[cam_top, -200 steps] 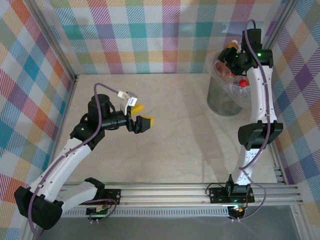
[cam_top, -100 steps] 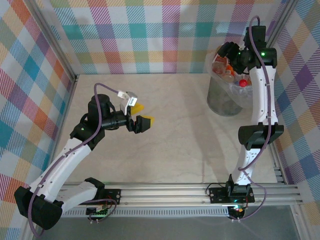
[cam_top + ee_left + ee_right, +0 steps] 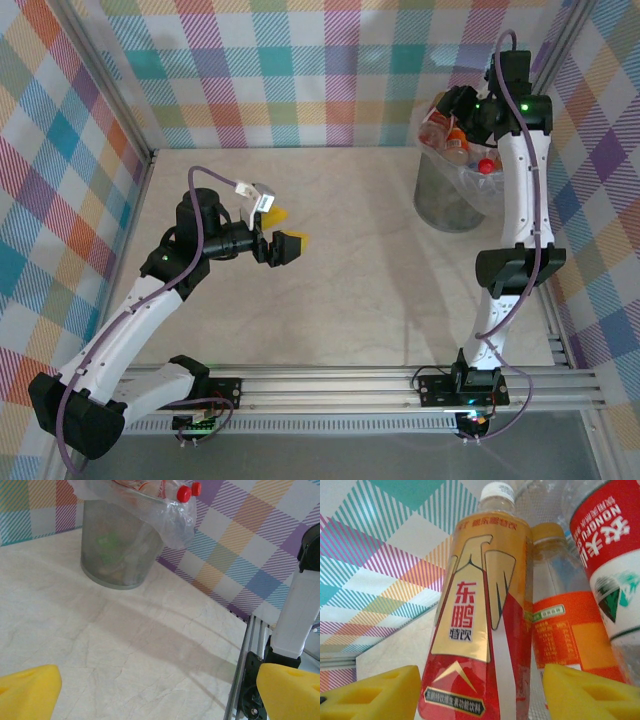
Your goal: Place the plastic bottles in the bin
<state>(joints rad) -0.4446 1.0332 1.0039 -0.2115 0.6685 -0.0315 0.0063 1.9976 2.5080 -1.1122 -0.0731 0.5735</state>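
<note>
The grey bin (image 3: 447, 196), lined with a crinkly clear bag, stands at the table's far right and holds several plastic bottles (image 3: 457, 141). My right gripper (image 3: 457, 104) hangs over its mouth. Its yellow fingers (image 3: 375, 696) are open, and a gold-and-red labelled bottle (image 3: 479, 620) stands between them with gaps on both sides. Next to it are an orange-labelled bottle (image 3: 561, 636) and a red-and-white labelled one (image 3: 610, 555). My left gripper (image 3: 278, 237) is open and empty over the table's middle left. It faces the bin (image 3: 119, 555), where two red caps (image 3: 183, 493) poke out.
Checked walls close the table in at the back and both sides. An aluminium rail (image 3: 380, 383) runs along the near edge. The right arm's white link (image 3: 301, 615) rises at the right of the left wrist view. Bare marble-patterned tabletop (image 3: 350, 260) lies between the arms.
The right gripper has risen a little over the bin's mouth; it has barely moved in the last half second. The left arm has stayed still.
</note>
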